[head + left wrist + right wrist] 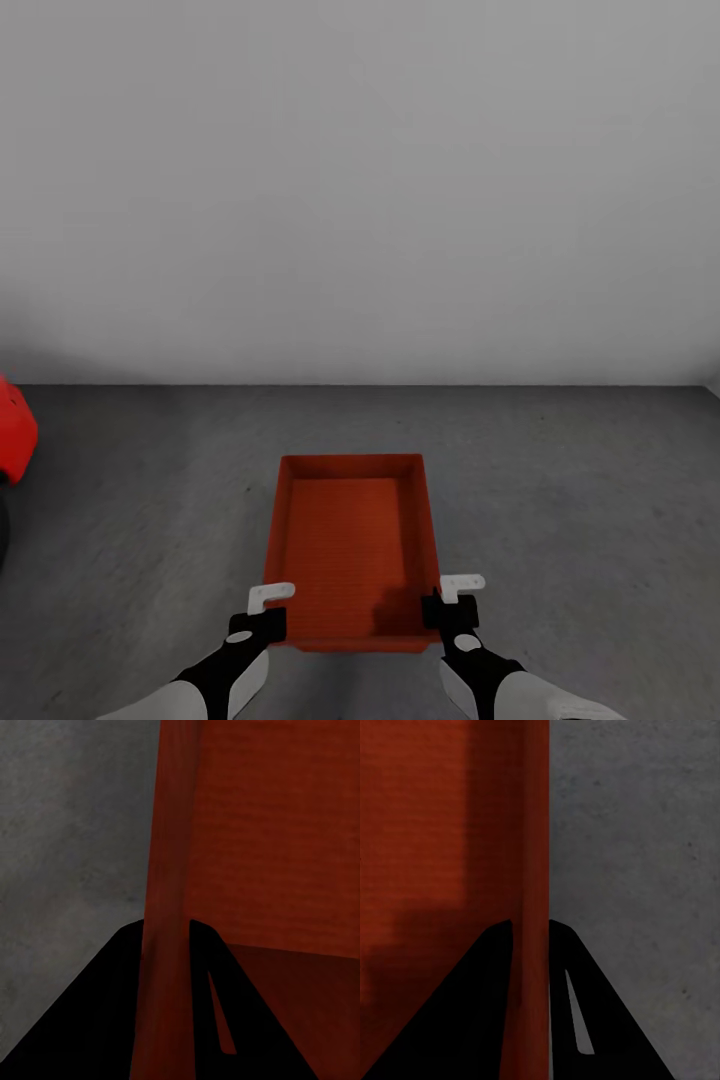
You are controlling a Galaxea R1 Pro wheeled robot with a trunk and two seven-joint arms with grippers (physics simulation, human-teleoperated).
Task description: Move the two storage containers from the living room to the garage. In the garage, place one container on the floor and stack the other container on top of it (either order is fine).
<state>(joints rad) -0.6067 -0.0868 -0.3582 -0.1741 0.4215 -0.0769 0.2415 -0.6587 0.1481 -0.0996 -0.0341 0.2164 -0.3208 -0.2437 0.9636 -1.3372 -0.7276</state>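
At the far left edge of the head view we are seeing a slice of the red lawn mower, well apart from our work, parked on the dark grey floor (580, 480) of the garage beneath a plain white wall (360, 180). Moving inward, we are holding the left gripper (262, 612) at the near left corner of the storage container (350, 545); in the left wrist view the two dark fingers (105, 1012) are straddling the container's left wall (169, 870), one on each side, so we are judging the jaws closed on that wall. In the middle, the container is sitting level in front of us, low over or on the concrete; we cannot tell which. It is open-topped and empty, with a ribbed flat bottom. Further right, we are keeping the right gripper (450, 600) at the near right corner, and the right wrist view is showing its fingers (472, 1012) pinching the right wall (532, 855) in the same way. We are judging the box to be light and stiff, plain plastic by the look of it, with smooth thin walls that could slip in a narrow pinch. The two long side walls near the corners are looking like the sensible holds, taken evenly so the box is not twisting or tipping.
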